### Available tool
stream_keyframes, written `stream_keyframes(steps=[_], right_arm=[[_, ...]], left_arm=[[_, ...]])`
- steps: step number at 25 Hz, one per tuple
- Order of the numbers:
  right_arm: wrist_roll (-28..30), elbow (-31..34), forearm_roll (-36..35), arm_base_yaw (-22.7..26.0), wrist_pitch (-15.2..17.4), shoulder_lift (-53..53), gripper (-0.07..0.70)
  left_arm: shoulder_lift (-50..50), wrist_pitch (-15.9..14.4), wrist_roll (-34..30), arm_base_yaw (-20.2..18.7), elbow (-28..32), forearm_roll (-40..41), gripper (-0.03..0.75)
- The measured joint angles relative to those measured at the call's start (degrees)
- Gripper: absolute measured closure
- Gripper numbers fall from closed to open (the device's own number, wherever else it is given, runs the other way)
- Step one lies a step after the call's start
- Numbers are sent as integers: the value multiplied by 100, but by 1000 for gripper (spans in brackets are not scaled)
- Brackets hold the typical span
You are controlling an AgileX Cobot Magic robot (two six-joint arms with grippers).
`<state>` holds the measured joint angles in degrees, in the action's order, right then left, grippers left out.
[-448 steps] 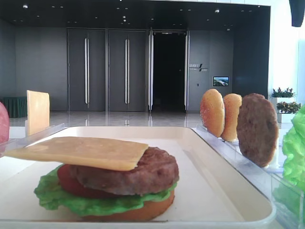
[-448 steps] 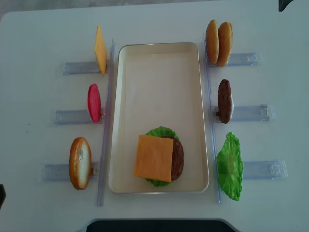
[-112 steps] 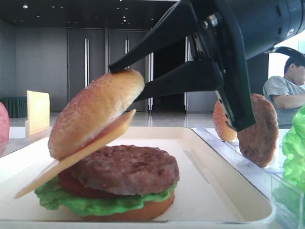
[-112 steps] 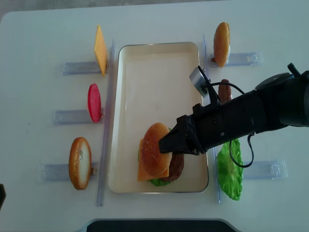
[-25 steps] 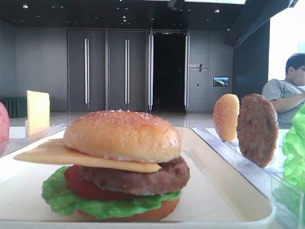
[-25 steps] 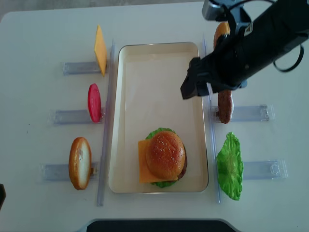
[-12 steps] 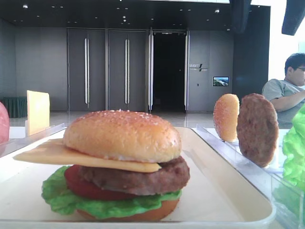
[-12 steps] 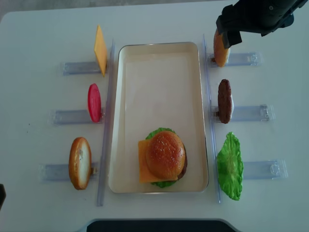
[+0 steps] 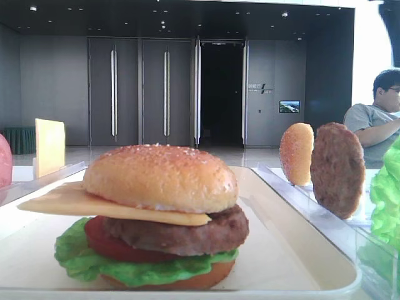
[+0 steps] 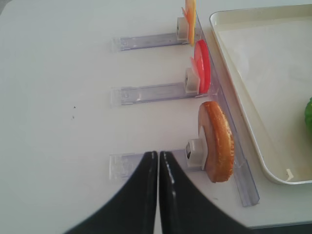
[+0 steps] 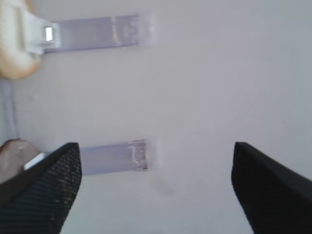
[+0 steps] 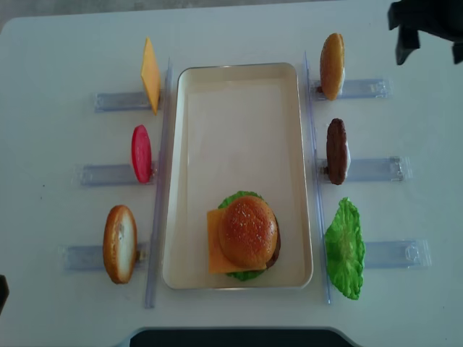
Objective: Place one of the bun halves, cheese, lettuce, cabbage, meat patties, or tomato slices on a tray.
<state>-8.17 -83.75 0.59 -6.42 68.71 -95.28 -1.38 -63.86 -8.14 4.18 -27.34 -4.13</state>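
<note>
The burger (image 12: 246,235) sits complete near the front end of the tray (image 12: 239,79), its top bun (image 9: 160,177) lying on the cheese (image 9: 56,201). The right gripper (image 11: 156,190) hangs released and empty over the table at the far right, well apart from the tray. The left gripper (image 10: 158,161) is clenched on nothing. A next piece – if any – would be the spare bun (image 10: 216,141) just right of the left jaws (standing on edge in its rack (image 10: 146,163)).

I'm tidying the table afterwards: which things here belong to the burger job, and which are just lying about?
Job:
- tray
- stacked burger
- spare bun halves
- cheese
- tomato slice
- meat patty
- lettuce
- clear racks

Lying about:
- seated man
</note>
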Motion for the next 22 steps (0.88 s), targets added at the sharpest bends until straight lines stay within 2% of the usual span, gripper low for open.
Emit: stream_keyframes(steps=[5, 8, 17, 22], right_arm=[[20, 0, -12, 1104, 87, 0, 39], [59, 0, 127, 1443, 101, 0, 39], [90, 0, 254, 1508, 107, 70, 40], [134, 0, 231, 1487, 111, 710, 40]], left_arm=[[0, 0, 0, 0, 0, 0, 715], [0, 0, 0, 0, 0, 0, 715], [0, 0, 0, 0, 0, -1, 715], [0, 0, 0, 0, 0, -1, 715]])
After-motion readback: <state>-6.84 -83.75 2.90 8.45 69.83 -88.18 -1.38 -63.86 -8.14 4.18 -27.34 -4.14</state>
